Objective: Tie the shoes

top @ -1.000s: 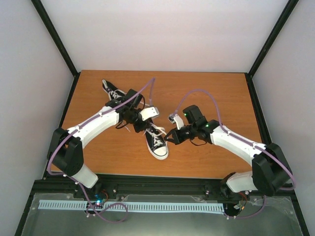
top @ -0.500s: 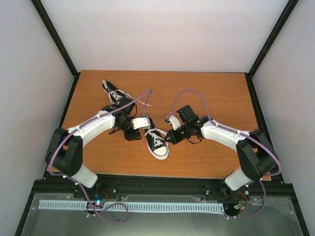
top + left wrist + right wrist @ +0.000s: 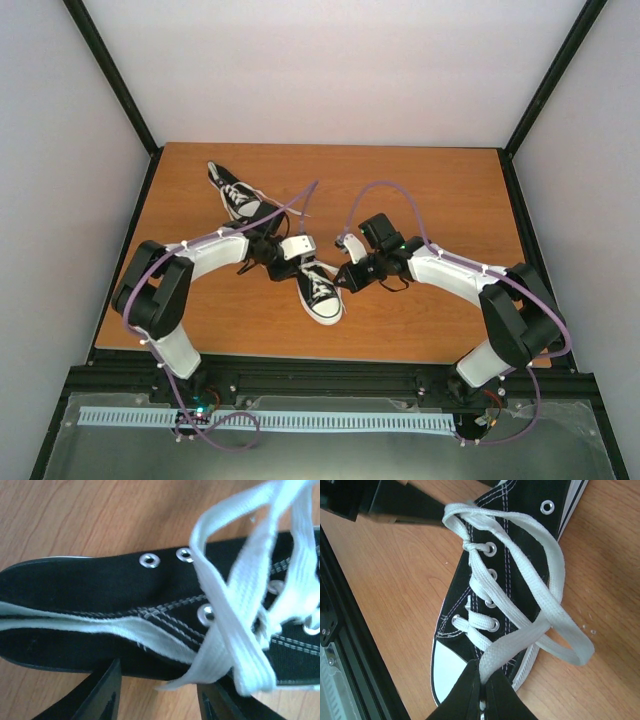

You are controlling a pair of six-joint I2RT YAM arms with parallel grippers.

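Note:
One black sneaker with a white toe cap lies near the table's middle, toe toward me. The other shoe lies at the far left. My right gripper is at the near shoe's right side and is shut on a white lace; in the right wrist view the looped lace runs from the top eyelets into the closed fingers. My left gripper is at the shoe's heel side. In the left wrist view its jaws stand apart beside the shoe's black canvas, with a loose lace end lying between them, not pinched.
The wooden table has black frame posts at its corners and white walls around it. A black rail runs along the near edge. Purple cables loop over both arms.
Both grippers have moved in toward the near shoe. The left arm has folded closer and lower beside the shoe's heel. The right gripper still holds the lace.

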